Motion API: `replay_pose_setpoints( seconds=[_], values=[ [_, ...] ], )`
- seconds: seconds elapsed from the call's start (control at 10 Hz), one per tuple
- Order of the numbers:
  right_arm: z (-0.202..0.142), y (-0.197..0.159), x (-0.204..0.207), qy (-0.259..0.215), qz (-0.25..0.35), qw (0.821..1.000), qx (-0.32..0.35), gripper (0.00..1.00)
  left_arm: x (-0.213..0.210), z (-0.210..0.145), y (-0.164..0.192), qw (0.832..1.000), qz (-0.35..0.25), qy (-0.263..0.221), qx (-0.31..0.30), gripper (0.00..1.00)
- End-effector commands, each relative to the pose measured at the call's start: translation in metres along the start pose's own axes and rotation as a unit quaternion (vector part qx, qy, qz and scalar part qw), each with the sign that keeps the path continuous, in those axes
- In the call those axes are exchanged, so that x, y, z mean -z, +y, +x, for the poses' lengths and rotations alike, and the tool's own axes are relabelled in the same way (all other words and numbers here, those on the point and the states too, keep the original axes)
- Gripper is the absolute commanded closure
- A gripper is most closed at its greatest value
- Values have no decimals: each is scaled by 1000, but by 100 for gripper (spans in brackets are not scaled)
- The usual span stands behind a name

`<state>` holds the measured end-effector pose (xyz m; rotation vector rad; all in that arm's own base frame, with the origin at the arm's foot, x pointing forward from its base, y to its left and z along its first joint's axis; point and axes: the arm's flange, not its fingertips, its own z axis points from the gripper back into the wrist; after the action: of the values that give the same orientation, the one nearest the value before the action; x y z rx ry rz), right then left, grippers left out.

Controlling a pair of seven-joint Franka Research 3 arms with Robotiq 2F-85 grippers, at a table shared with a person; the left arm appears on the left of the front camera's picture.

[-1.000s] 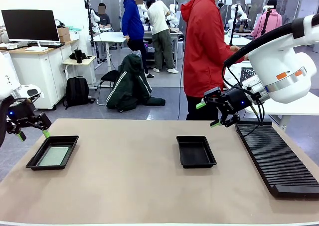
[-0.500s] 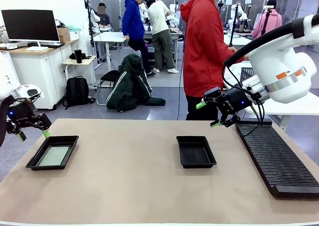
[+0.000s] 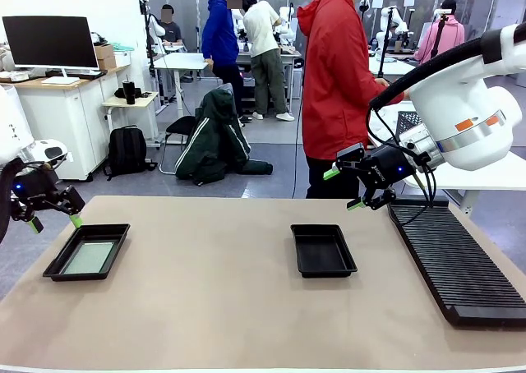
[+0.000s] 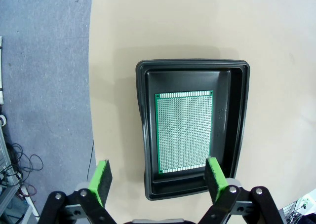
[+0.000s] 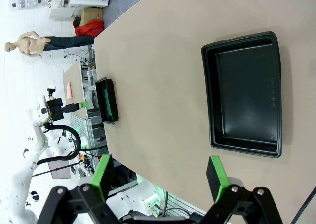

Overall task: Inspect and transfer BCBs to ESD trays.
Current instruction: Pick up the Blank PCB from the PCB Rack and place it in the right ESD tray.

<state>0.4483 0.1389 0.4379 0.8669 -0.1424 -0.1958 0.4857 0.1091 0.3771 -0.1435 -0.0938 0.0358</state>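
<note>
A pale green BCB (image 3: pixel 89 257) lies flat in the left ESD tray (image 3: pixel 59 265); the left wrist view shows this board (image 4: pixel 183 130) as a dotted green rectangle inside the black tray (image 4: pixel 242 110). My left gripper (image 3: pixel 54 222) hovers open above the tray's near left corner, its pads (image 4: pixel 102 179) straddling the tray's near end. The second ESD tray (image 3: pixel 323 250) sits bare at the table's middle right, and the right wrist view looks down on it (image 5: pixel 244 93). My right gripper (image 3: pixel 344 189) hangs open above and behind this tray with nothing between its fingers (image 5: pixel 215 176).
A long black ribbed rack (image 3: pixel 456 258) runs along the table's right side. A person in a red jacket (image 3: pixel 337 85) stands at the far edge, turned away. The tan table (image 3: pixel 205 307) has wide free room between and in front of the trays.
</note>
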Motion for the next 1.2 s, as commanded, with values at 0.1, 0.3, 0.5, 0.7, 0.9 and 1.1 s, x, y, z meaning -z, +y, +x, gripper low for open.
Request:
replay_pose_setpoints(
  seconds=[0.1, 0.3, 0.5, 0.7, 0.9, 1.1],
  values=[
    [0, 1, 0, 0, -1, 1000, 0, 0, 2, 0, 2, 1000, -1, -3, 0, 0],
    [0, 1, 0, 0, -1, 1000, 0, 0, 2, 0, 2, 1000, -1, -3, 0, 0],
    [0, 1, 0, 0, -1, 1000, 0, 0, 2, 0, 2, 1000, -1, -3, 0, 0],
    [0, 1, 0, 0, -1, 1000, 0, 0, 2, 0, 2, 1000, -1, -3, 0, 0],
    [0, 1, 0, 0, -1, 1000, 0, 0, 2, 0, 2, 1000, -1, -3, 0, 0],
    [0, 1, 0, 0, -1, 1000, 0, 0, 2, 0, 2, 1000, -1, -3, 0, 0]
  ],
)
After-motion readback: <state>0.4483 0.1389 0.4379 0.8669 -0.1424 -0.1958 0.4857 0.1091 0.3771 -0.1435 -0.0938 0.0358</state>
